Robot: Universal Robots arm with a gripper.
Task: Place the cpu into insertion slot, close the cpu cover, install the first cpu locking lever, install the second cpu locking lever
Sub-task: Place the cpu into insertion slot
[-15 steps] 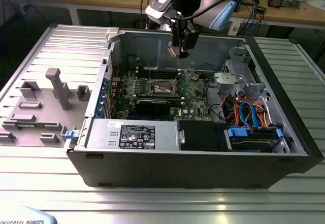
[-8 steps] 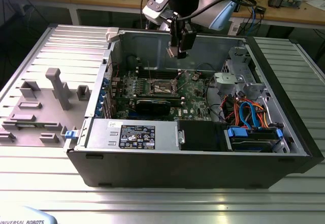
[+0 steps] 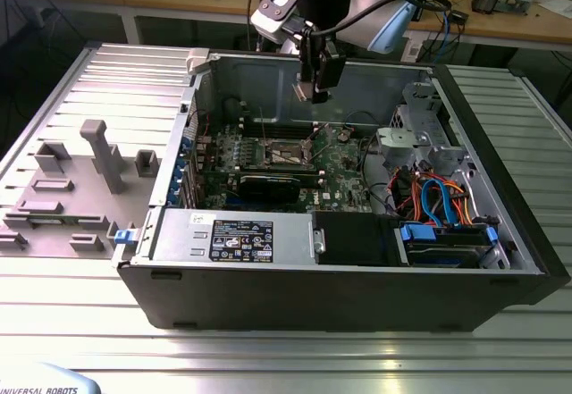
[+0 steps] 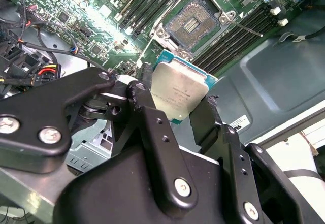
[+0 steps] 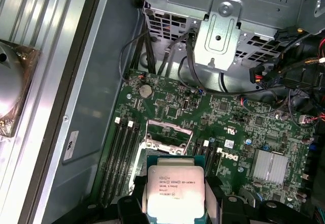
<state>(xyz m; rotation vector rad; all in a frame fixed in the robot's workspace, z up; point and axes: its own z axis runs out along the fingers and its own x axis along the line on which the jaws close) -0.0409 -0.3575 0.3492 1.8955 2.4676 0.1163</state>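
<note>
Noted the cpu (image 4: 180, 94) gripped by two opposite edges in the end effector (image 4: 177, 102), which is clenched on it between black fingers (image 4: 147, 107). Saw its silvery metal top turned toward the cameras in both wrist views, greenish rim showing round it. Found it close to square, so could not pick out a long axis. Logged its edges as roughly parallel to those of the insertion slot (image 5: 163, 138) in the first wrist view. Placed it in the air above the green board (image 3: 344, 166), apart from the slot, not yet seated. Recorded the slot's dark centre exposed, with long memory slots (image 5: 122, 150) on either side. Saw the end effector in the exterior view hanging inside an open computer case (image 3: 340, 309) lying on its side on the ribbed metal counter (image 3: 268, 363). Marked grey blocks (image 3: 103, 157) beside the case, toward the exterior view's left.
</note>
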